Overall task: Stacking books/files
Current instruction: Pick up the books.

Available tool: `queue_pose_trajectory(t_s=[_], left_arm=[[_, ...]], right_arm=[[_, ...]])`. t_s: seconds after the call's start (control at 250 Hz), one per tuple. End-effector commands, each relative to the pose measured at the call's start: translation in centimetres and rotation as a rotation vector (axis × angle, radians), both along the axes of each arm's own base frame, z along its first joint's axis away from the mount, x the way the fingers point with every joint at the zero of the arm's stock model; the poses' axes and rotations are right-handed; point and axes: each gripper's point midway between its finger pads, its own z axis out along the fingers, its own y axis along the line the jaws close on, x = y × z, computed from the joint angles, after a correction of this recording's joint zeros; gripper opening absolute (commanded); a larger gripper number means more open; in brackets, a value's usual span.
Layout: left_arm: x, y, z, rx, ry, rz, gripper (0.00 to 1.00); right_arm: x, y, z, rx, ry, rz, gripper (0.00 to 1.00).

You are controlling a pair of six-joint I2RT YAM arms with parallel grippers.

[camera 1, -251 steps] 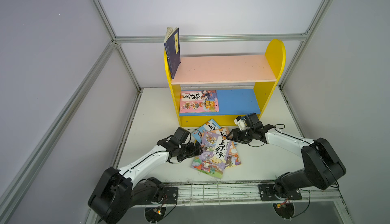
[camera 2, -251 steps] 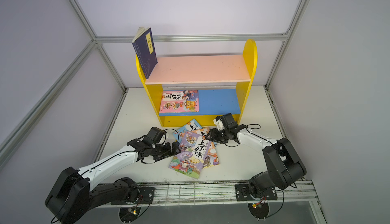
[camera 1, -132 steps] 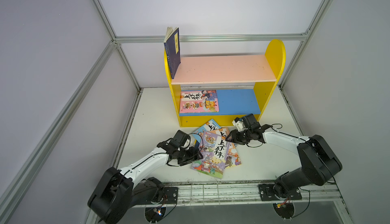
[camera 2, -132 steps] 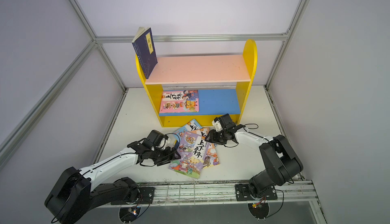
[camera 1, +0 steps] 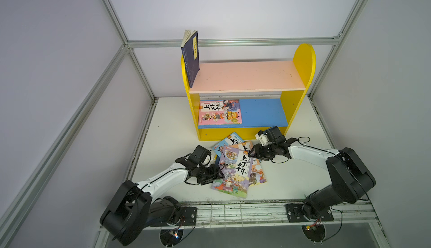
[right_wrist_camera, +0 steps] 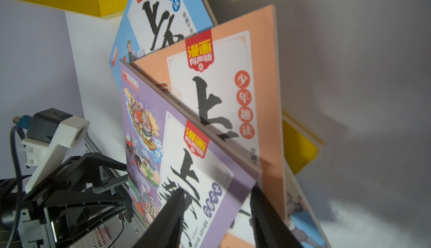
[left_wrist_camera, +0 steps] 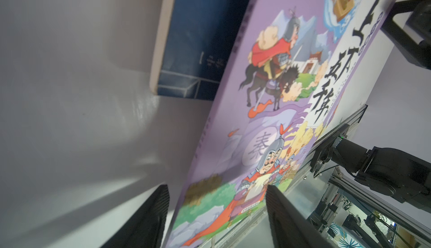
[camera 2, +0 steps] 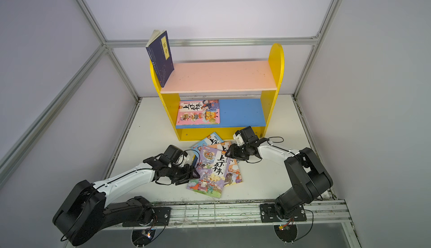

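A white bench sits inside pale lilac walls edged with aluminium framing. At its back stands a yellow shelf with a pink top board and a blue lower board.

The left end effector lies low over the bench. Its fingers are partly closed, one on each side of the long edge of the purple book. In the left wrist view that cover runs away from the end effector. A second navy book lies beneath it on the bench side.

The right end effector faces the left one across the same purple book, at its far corner. In the right wrist view its fingers stand at a middling gap around that corner. It cannot be told whether they press on it.

Just beyond this end effector the orange book lies under the purple one. The light blue book lies farther off, under the orange one and reaching towards the shelf's yellow base. A yellow book peeks out from beneath the orange cover.

Both top views show the pile fanned out on the bench between the two end effectors, with the purple book uppermost.

Well beyond both end effectors, the pink book lies flat at one end of the blue lower board. Above that end the navy book stands upright on the pink top board, against the shelf's side panel.
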Motion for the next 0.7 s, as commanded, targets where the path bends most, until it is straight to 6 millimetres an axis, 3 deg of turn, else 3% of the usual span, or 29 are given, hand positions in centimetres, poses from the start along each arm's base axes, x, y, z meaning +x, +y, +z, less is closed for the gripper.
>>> queue_pose_trajectory(t_s=[0.0, 0.36, 0.544, 0.696], left_arm=[[0.3, -0.5, 0.0, -0.029, -0.027, -0.026, 0.68], [0.1, -1.3, 0.3, -0.096, -0.02, -0.032, 0.3], [0.1, -1.3, 0.6, -0.11, -0.027, -0.018, 0.0], [0.2, -1.3, 1.2, -0.131, -0.043, -0.01, 0.0]], right_arm=[[0.2, 0.1, 0.1, -0.005, -0.006, -0.005, 0.49], [0.1, 0.7, -0.1, -0.019, -0.003, -0.003, 0.49], [0.0, 0.9, -0.1, -0.02, -0.004, 0.0, 0.49], [-0.1, 1.0, -0.2, -0.022, -0.004, -0.002, 0.49]])
